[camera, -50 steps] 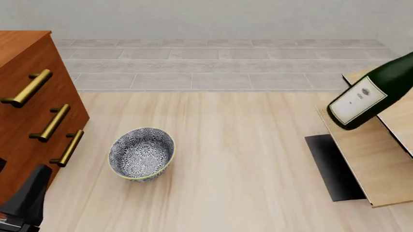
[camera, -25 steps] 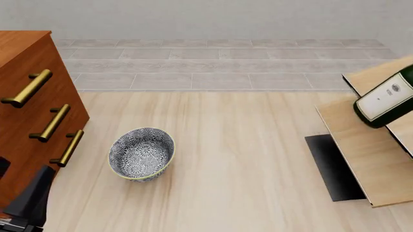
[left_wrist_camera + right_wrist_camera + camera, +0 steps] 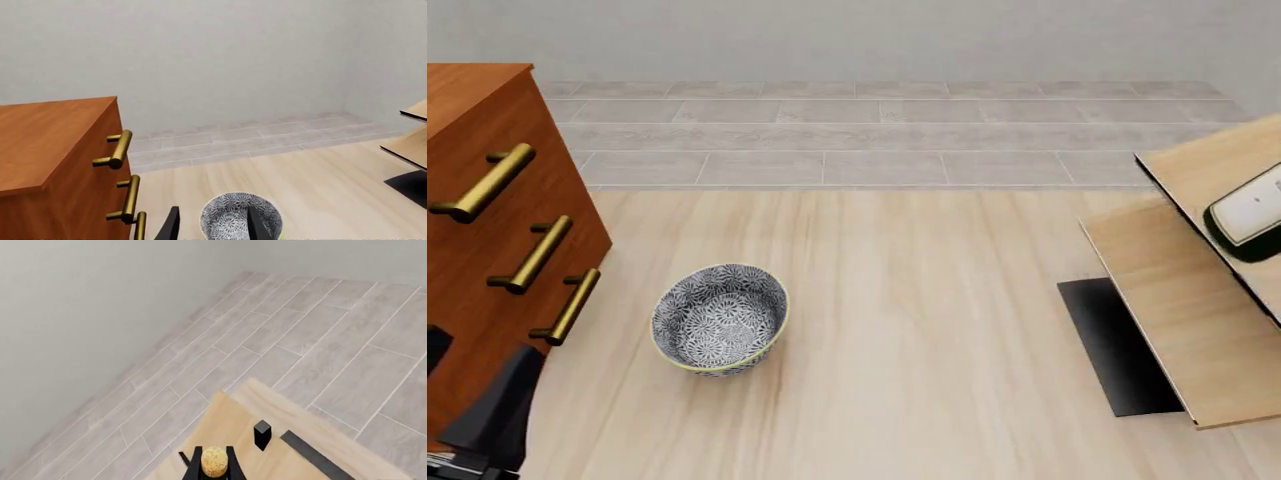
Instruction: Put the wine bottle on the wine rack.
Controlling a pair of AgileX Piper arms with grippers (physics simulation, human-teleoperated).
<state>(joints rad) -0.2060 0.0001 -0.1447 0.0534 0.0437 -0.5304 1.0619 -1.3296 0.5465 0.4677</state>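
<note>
In the front view the left end effector (image 3: 481, 420) sits low beside the drawer cabinet (image 3: 494, 220), its opening hidden there; the left wrist view shows its fingers (image 3: 257, 225) spread, empty, framing the patterned bowl (image 3: 233, 217). Farther, the wine bottle (image 3: 1252, 212) is held over the wine rack (image 3: 1174, 300) at the tabletop's (image 3: 934, 330) right edge. Only the right wrist view shows the right end effector (image 3: 213, 464) clamped on its cork.

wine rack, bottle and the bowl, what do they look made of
The wine rack looks like light, matte wood: pale grain on flat slanted panels, thin dark edges, black base. The wine bottle looks like dark green glossy glass with a white paper-like label; its cork is tan and speckled. The bowl seems glazed ceramic, judging by its fine blue-and-white pattern, though the render leaves that open.
</note>
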